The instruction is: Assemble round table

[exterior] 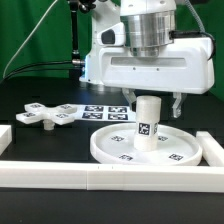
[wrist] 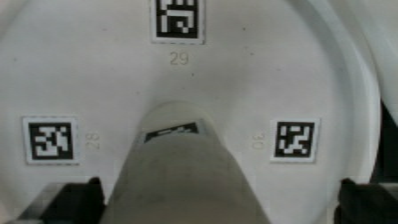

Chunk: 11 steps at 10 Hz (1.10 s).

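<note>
The large round disc (exterior: 120, 152) lies flat on the black table, with tags on its face. The short cylindrical leg (exterior: 148, 122) stands upright near the disc's middle. My gripper (exterior: 156, 104) is open, with one finger on each side of the leg's top and a gap on both sides. In the wrist view the leg (wrist: 187, 170) rises between my dark fingertips (wrist: 75, 200), and my gripper (wrist: 217, 202) sits over the disc (wrist: 107, 85). The cross-shaped base piece (exterior: 45, 115) lies on the table at the exterior view's left.
The marker board (exterior: 104, 110) lies behind the disc. White border rails run along the front (exterior: 100, 182), the exterior view's left (exterior: 5, 137) and right (exterior: 212, 150). A green backdrop and cables are behind the arm.
</note>
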Motion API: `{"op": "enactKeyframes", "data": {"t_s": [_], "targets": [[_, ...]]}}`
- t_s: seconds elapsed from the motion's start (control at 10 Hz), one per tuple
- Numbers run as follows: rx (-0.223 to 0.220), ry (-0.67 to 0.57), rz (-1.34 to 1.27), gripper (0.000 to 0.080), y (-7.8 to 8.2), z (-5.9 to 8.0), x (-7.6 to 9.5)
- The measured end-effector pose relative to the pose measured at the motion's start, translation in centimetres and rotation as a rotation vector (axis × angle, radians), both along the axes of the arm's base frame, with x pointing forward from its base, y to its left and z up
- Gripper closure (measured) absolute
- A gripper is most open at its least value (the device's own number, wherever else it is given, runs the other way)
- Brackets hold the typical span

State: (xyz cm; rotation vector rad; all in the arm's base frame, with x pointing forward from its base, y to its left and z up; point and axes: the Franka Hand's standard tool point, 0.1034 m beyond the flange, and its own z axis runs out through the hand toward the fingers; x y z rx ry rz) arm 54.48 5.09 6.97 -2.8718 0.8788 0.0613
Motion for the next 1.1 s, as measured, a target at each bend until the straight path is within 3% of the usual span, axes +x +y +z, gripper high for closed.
{"op": "enactKeyframes", "data": {"t_s": [0.2,0.5,0.8,0.9,1.1], "targets": [[-0.031,-0.042,0.087,0.0151,0.8,0.8,-1.1],[-0.033,-0.074,0.12,0.0151,-1.1,2.6,-5.5],[-0.033,-0.071,0.121,0.0151,-1.0,2.5,-5.6],[-0.032,-0.082,0.191,0.0151,-1.6,2.2,-5.6],[-0.042,-0.1,0.334,0.0151,-7.6,0.8,-6.3]]}}
